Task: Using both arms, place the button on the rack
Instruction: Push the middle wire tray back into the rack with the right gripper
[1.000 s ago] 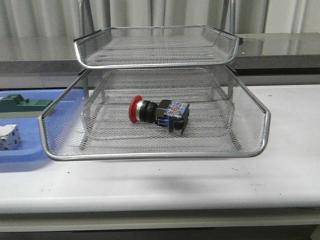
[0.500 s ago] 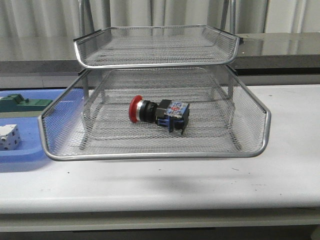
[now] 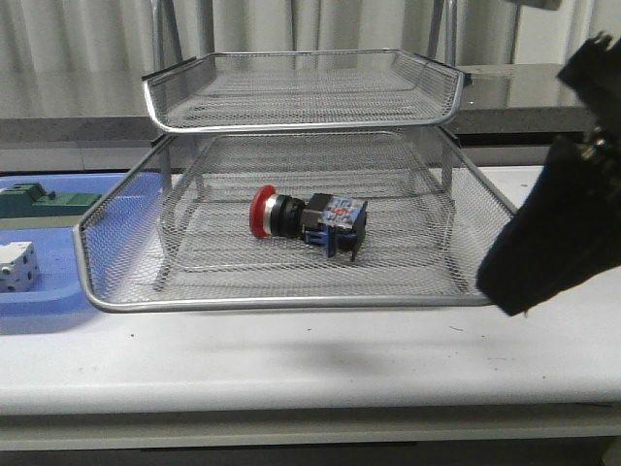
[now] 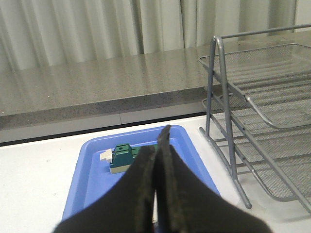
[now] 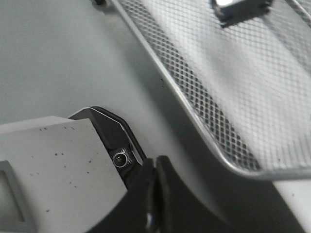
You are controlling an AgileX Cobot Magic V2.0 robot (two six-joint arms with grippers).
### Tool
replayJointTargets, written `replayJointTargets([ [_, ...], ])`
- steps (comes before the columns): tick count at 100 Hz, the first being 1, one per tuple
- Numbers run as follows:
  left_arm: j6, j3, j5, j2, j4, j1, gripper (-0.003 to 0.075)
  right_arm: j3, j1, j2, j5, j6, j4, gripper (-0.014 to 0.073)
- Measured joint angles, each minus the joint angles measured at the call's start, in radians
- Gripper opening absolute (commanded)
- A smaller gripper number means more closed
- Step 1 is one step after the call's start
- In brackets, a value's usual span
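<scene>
- The button (image 3: pixel 309 222) lies on its side on the mesh floor of the rack's (image 3: pixel 291 303) lower visible tray, near the middle, nothing gripping it.
- Its long axis runs roughly across the tray: the red mushroom head points toward the robot's left, the black-and-blue body toward its right.
- The button has not moved, and the right arm has come in toward it; the coming move would most likely be an approach and grasp rather than a retreat.
- The right arm (image 3: pixel 555 233) is the nearer one. In the front view it is a dark mass at the right edge, beside the tray's right front corner, so the button lies to its left and inside the rim.
- The right gripper (image 5: pixel 154 194) has its fingers pressed together with nothing between them; its wrist view looks down on the bare table and the tray's rim, outside the mesh.
- The left gripper (image 4: pixel 156 165) is likewise clenched and empty, held level above the table, facing a blue tray (image 4: pixel 87 165) that holds a green block (image 4: pixel 122 156), well left of the rack.
- A white-grey cube (image 3: pixel 17 266) also sits on that blue tray.
</scene>
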Motion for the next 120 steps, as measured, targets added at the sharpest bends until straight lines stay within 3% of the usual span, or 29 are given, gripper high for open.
replayJointTargets([
  [19,0.000,0.000,0.000,0.000,0.000,0.000,-0.0020,0.000,0.160,0.080,-0.168,-0.013,-0.072,-0.0062],
  [47,0.000,0.000,0.000,0.000,0.000,0.000,-0.0020,-0.005,0.284,0.230,-0.425,-0.015,-0.106,-0.0059],
  [120,0.000,0.000,0.000,0.000,0.000,0.000,-0.0020,-0.005,0.340,0.299,-0.612,-0.017,-0.125,-0.0059],
])
